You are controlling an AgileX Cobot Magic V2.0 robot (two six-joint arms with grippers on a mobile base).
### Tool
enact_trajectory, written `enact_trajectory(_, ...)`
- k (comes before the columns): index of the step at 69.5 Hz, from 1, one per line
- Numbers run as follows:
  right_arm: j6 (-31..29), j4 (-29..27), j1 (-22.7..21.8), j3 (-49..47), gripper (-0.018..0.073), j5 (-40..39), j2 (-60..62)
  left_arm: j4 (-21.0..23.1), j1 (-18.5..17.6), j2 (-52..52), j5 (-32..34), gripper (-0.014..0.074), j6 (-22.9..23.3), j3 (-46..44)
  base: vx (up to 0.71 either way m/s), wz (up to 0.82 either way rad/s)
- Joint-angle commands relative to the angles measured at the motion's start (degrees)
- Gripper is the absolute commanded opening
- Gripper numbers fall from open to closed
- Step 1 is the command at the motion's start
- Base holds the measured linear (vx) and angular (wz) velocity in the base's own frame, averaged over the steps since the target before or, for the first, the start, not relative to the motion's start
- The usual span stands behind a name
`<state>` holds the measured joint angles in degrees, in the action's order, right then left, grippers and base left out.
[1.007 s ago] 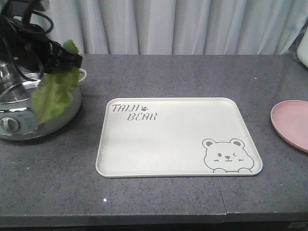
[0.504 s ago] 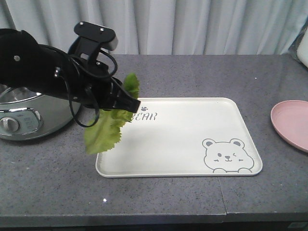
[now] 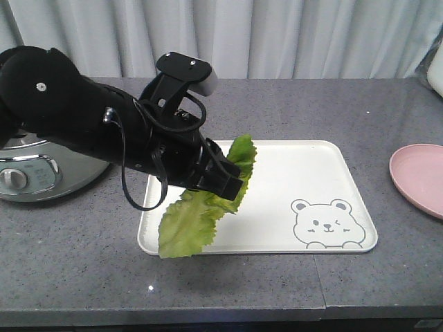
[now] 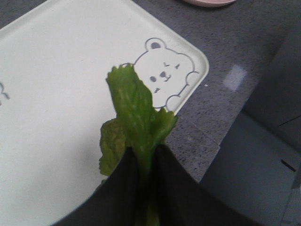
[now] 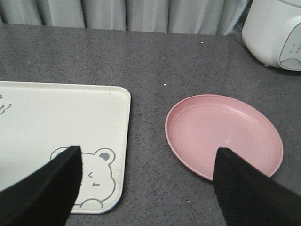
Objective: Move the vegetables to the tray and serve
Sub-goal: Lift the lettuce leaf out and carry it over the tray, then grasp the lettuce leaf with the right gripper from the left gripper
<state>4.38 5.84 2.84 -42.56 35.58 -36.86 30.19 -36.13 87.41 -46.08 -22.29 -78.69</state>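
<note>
The vegetables, one frilly green lettuce leaf (image 3: 188, 223), hang from my left gripper (image 3: 232, 181), which is shut on the pale stem. The leaf dangles over the front left part of the cream tray (image 3: 304, 173), its tip reaching past the tray's near edge. In the left wrist view the leaf (image 4: 134, 101) sticks out between the two dark fingers of the left gripper (image 4: 143, 151), above the tray (image 4: 56, 70) near its bear drawing. My right gripper (image 5: 148, 149) is open and holds nothing, held back in front, facing the gap between the tray (image 5: 56, 108) and the pink plate (image 5: 223, 134).
A steel cooking pot (image 3: 28, 173) stands at the left table edge, partly hidden by the left arm. The pink plate (image 3: 419, 176) lies at the right edge. A white appliance (image 5: 275, 30) stands behind it. A curtain hangs behind the table.
My left arm has swung right from above the pot to over the tray, carrying the leaf with it. The tray and plate have not moved.
</note>
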Motion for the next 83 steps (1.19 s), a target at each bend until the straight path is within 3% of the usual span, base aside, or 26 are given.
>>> enact_trajectory(1,-1.21,-3.4,-0.07,-1.91,0.0552,-2.05,-0.65,7.35,-0.3,-2.22,2.36,-0.0008,-4.65,-1.33,0.0,0.0)
enact_trajectory(10,-10.22,-13.94,-0.07,-1.91,0.0515,0.97,-3.32,11.25,-0.3,-2.22,1.87,-0.0008,-6.4,-1.33,0.0,0.0)
enact_trajectory(29,-40.68,-50.03,-0.07,-1.91,0.0457,6.97,-12.99,13.32,-0.3,-2.22,1.46,-0.0008,-6.4,-1.33,0.0,0.0)
enact_trajectory(46,-66.63,-79.38,0.0,-1.91,0.0456,18.68,-21.97,17.53,-0.3,-2.22,1.72,-0.0008,-6.4,-1.33,0.0,0.0)
enact_trajectory(52,-70.3,-84.25,0.0,-1.91,0.0456,21.06,-24.87,18.6,-0.3,-2.22,1.72,-0.0008,-6.4,-1.33,0.0,0.0)
enact_trajectory(65,-72.8,-88.08,0.96,-1.91,0.0456,23.86,-29.76,21.42,-0.3,-2.22,2.22,-0.0007,-6.4,-1.33,0.0,0.0)
enact_trajectory(83,-77.68,-95.15,13.0,-1.91,0.0456,16.2,-34.74,21.42,-0.3,-2.22,2.99,-0.0007,-6.4,-1.33,0.0,0.0)
